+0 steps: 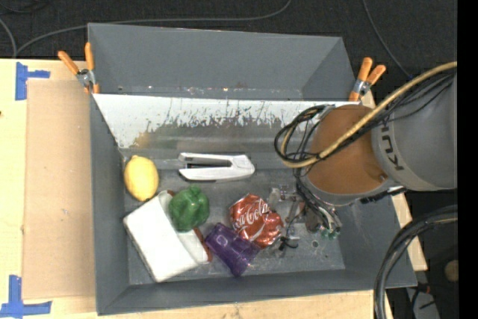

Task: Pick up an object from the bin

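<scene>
I judge the pick not yet made: nothing hangs from my claw (296,226), which sits low in the near right part of the bin (224,71). A crushed red cola can (255,220) lies on the floor just left of it, perhaps touching. Whether the claw is open or closed, I cannot tell. Grasp and lift remain.

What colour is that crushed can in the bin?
The can is red with white lettering, in the camera view.
</scene>
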Controlling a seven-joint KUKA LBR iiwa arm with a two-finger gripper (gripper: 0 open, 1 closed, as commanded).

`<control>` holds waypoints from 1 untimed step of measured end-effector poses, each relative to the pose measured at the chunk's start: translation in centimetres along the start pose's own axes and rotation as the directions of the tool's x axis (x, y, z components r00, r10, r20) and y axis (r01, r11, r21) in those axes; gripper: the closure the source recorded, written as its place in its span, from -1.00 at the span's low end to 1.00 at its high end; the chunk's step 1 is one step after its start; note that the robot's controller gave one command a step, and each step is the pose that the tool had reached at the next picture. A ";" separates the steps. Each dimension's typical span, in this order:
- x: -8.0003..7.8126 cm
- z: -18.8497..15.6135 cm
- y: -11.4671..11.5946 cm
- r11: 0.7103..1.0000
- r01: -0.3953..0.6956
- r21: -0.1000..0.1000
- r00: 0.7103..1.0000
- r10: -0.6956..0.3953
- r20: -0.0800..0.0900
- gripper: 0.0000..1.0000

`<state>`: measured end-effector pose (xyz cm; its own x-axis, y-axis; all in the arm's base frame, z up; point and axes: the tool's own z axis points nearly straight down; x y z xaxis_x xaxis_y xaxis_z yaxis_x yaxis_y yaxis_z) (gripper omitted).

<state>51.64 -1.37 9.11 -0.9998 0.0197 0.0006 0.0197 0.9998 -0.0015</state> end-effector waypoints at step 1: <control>-0.4 2.3 0.8 1.000 -0.022 0.000 1.000 0.022 0.000 -1.00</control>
<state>52.00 -0.58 6.84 -0.9991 0.0414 0.0005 0.0414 0.9991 -0.0013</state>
